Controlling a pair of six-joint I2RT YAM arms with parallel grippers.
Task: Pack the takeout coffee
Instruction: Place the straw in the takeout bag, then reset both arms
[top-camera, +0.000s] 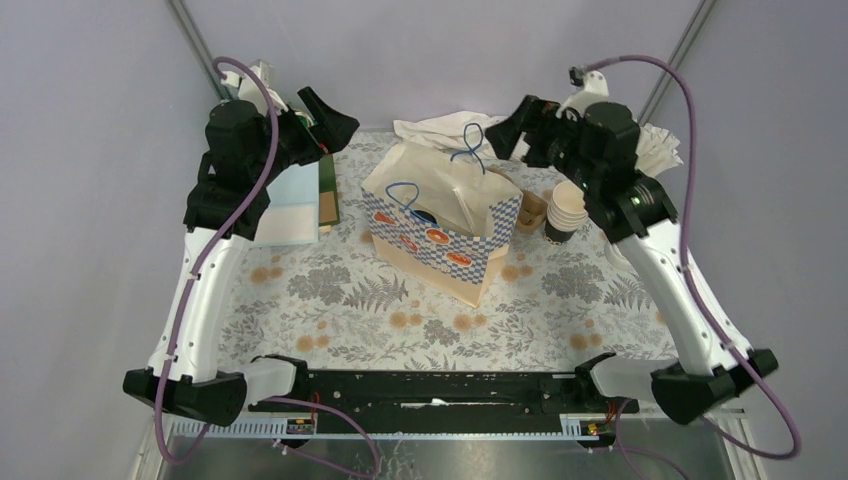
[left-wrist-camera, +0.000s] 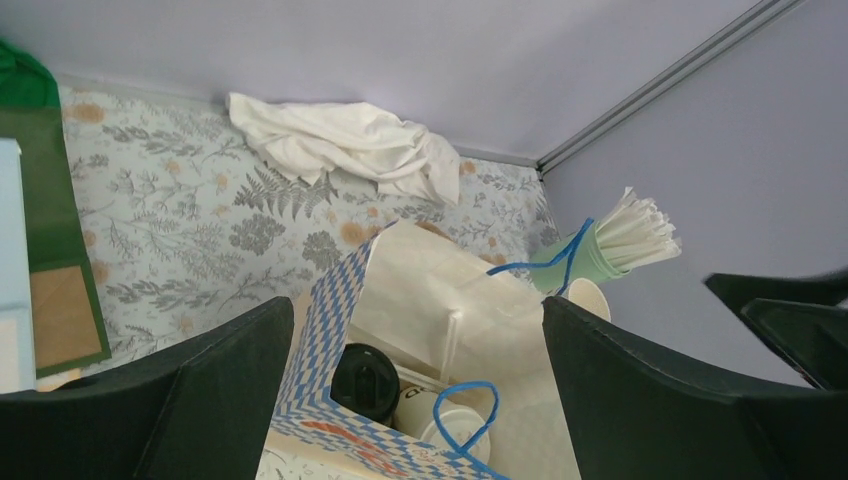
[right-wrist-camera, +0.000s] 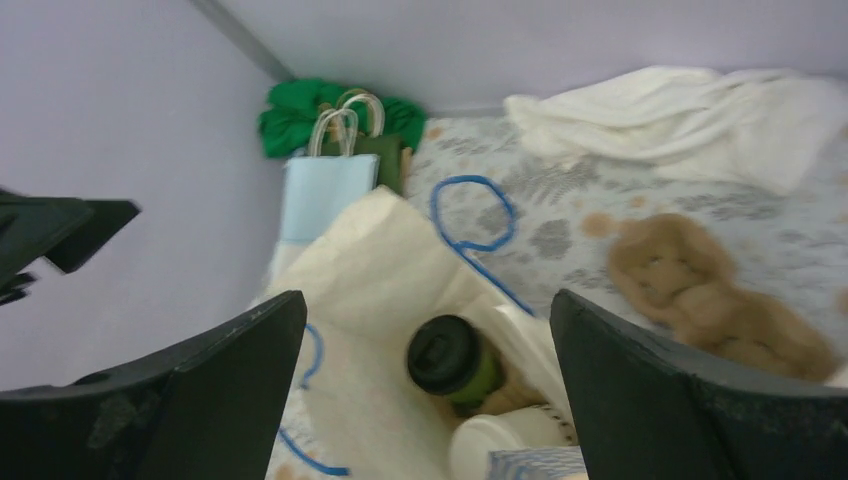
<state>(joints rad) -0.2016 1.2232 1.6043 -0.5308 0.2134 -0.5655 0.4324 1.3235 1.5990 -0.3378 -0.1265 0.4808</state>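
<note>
Right pincer (right-wrist-camera: 425, 300): wide open, empty, above the bag (top-camera: 440, 215).
Left pincer (left-wrist-camera: 417, 305): wide open, empty, left of it.
Coffee: black-lidded cup (right-wrist-camera: 447, 355) stands lid-up inside, just below my nearer right arm.

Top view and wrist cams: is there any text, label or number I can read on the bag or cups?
No text can be read in any view.
Paper bag: orange oval badges on the checked side, too small to read.
Cream cup inside the bag: dark lettering, partly hidden and blurred.
Stack of cups: no legible print.
</note>
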